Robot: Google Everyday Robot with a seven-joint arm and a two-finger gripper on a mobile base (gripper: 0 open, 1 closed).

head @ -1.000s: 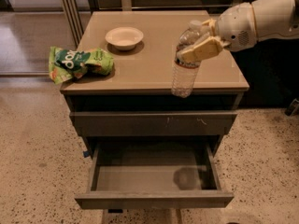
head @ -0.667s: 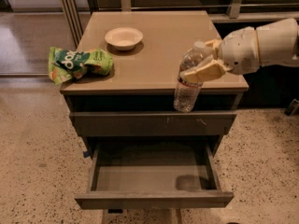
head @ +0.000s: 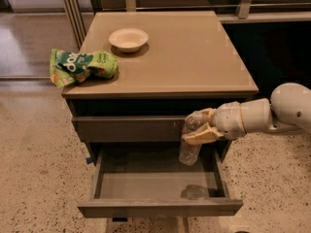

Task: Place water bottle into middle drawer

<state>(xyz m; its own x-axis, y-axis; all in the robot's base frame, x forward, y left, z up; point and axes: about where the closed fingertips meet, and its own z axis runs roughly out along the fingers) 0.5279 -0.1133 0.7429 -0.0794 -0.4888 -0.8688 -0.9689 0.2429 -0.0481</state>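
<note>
The gripper [head: 195, 126] is at the front of the cabinet [head: 194, 57], on the right side, just over the open middle drawer [head: 160, 208]. Its two tan fingers [head: 199, 139] squeeze the water bottle [head: 188, 152] near its top, one on each side. The bottle hangs almost straight up, with its bottom end over the drawer's grey inside. A white bowl [head: 129, 39] and a green snack bag [head: 82, 64] rest on top, well apart from the bottle.
</note>
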